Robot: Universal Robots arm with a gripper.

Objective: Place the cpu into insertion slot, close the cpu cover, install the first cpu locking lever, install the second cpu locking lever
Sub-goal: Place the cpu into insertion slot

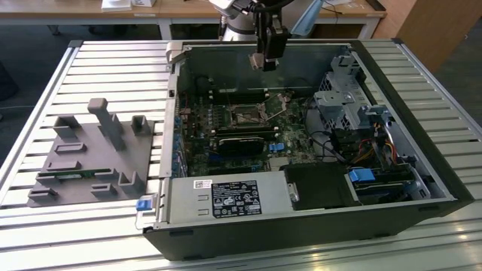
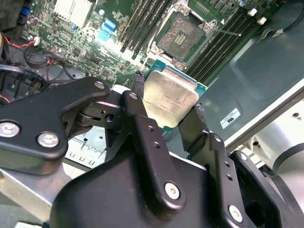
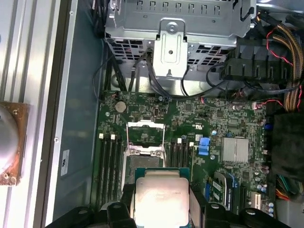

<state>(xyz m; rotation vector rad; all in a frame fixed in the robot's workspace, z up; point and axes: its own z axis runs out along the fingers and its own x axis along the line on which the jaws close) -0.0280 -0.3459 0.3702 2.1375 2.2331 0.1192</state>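
**Gripper and cpu above the open socket.** We see the gripper (image 1: pixel 265 61) hanging inside the open computer case (image 1: pixel 421 169), above the motherboard (image 1: pixel 226 132) and clear of it. In both wrist views its two black fingers (image 2: pixel 139 90) are clamped on opposite edges of the cpu (image 2: pixel 168 97). The chip sits flat between them, with its silvery lid toward the cameras and a strip of green substrate showing along its free edge. We therefore read the gripper as closed on the chip, which touches nothing but the fingers.

The insertion slot (image 2: pixel 183 35) lies below the gripper and a little ahead of the fingertips, apart from the cpu. Its dark centre is bare inside a thin metal rim. In the first wrist view the cpu cover (image 3: pixel 145 125) appears as a silver frame swung open at the side of the slot farthest from the gripper, with green board visible through its window. A thin locking lever (image 2: pixel 228 32) angles away from the slot's rim.

Long black memory slots (image 2: pixel 142 23) flank the slot on both sides, beneath and ahead of the fingers. A metal drive cage (image 3: pixel 175 19) stands farther ahead of the gripper, beyond the board's edge. Outside the case, a grey fixture tray (image 1: pixel 90 164) rests on the slatted table (image 1: pixel 45 79). It is well apart from the gripper, toward the exterior view's left.
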